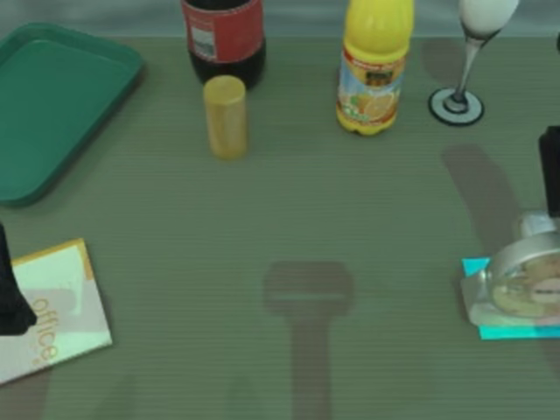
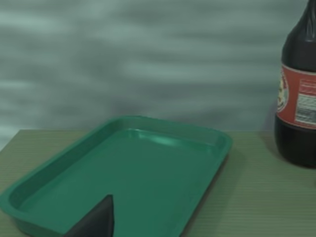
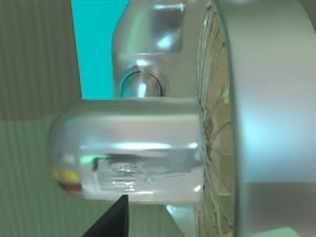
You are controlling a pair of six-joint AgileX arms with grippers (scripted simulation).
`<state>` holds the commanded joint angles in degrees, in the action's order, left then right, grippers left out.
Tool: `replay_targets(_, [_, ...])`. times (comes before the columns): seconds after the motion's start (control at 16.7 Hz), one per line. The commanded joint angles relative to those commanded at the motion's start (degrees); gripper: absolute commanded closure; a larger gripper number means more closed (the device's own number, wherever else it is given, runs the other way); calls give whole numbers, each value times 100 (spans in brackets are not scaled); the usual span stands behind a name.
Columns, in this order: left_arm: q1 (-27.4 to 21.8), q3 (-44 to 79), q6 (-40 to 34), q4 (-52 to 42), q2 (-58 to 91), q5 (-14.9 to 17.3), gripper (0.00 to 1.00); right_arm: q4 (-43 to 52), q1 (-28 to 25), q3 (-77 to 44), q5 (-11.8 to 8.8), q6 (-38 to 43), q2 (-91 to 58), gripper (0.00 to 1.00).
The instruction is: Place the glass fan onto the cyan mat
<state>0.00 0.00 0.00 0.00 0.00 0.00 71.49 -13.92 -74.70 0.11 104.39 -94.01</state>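
The glass fan (image 1: 523, 278) stands at the table's right edge on the cyan mat (image 1: 477, 266), whose corners show around its clear base. My right gripper (image 1: 549, 179) hangs just behind the fan, toward the far side, and is open. In the right wrist view the fan's silvery rear housing (image 3: 143, 148) and ring with yellowish blades (image 3: 261, 113) fill the picture, the cyan mat (image 3: 96, 44) lies beyond, and one dark fingertip (image 3: 114, 218) shows clear of the glass. My left gripper (image 1: 10, 302) is parked open at the left edge.
A dark green tray (image 1: 52, 114) lies at the back left, also seen as the tray (image 2: 123, 168) from the left wrist. Along the back stand a cola bottle (image 1: 224, 39), a yellow cylinder (image 1: 226, 116), an orange juice bottle (image 1: 374, 70) and a wine glass (image 1: 464, 79). A booklet (image 1: 57, 311) lies under the left arm.
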Motion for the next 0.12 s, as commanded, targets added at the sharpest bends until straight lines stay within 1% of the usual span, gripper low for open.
replay_targets(0.12, [0,0,0,0,0,0,0,0,0,0,0,0,0,0])
